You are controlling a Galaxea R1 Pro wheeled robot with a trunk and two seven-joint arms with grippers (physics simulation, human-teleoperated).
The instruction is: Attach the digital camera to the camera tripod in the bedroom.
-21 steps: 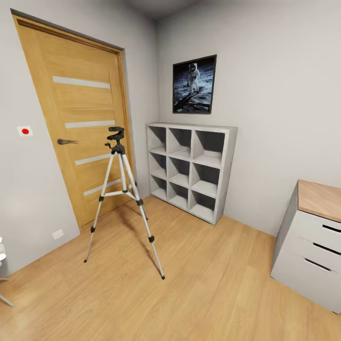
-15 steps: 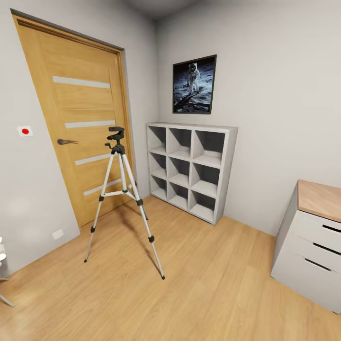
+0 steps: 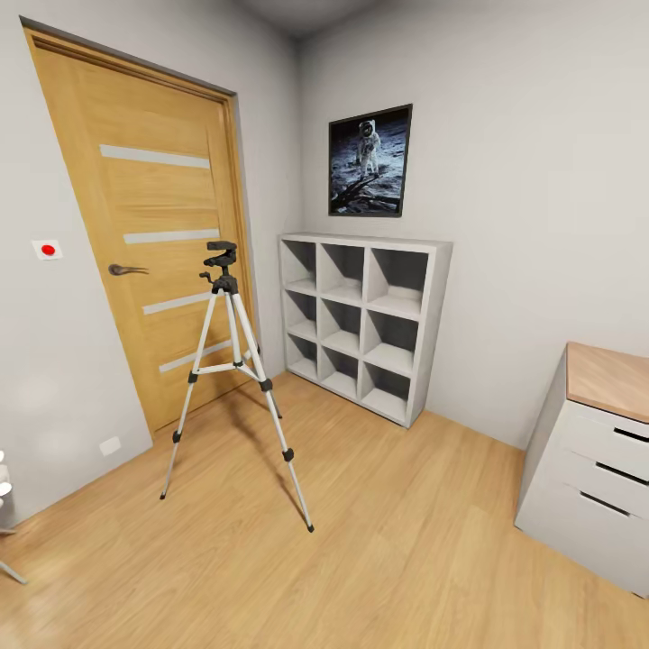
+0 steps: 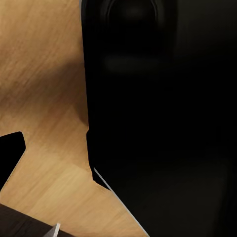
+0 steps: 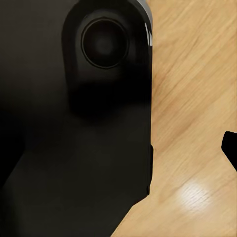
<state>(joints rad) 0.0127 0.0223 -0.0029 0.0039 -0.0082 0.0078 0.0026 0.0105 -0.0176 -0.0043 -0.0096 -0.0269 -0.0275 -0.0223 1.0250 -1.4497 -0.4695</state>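
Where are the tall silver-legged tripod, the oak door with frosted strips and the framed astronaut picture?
Tall silver-legged camera tripod (image 3: 223,263): head view, on its black head.
Oak door with frosted strips (image 3: 153,194): head view, on the wood panel between the two upper strips.
Framed astronaut picture (image 3: 369,160): head view, on the picture's middle.

The white drawer unit (image 3: 590,469) runs off the frame edge, and so does a white lamp (image 3: 4,505) on thin legs. Both wrist cameras face a dark body too close to make out; finger positions can't be judged.
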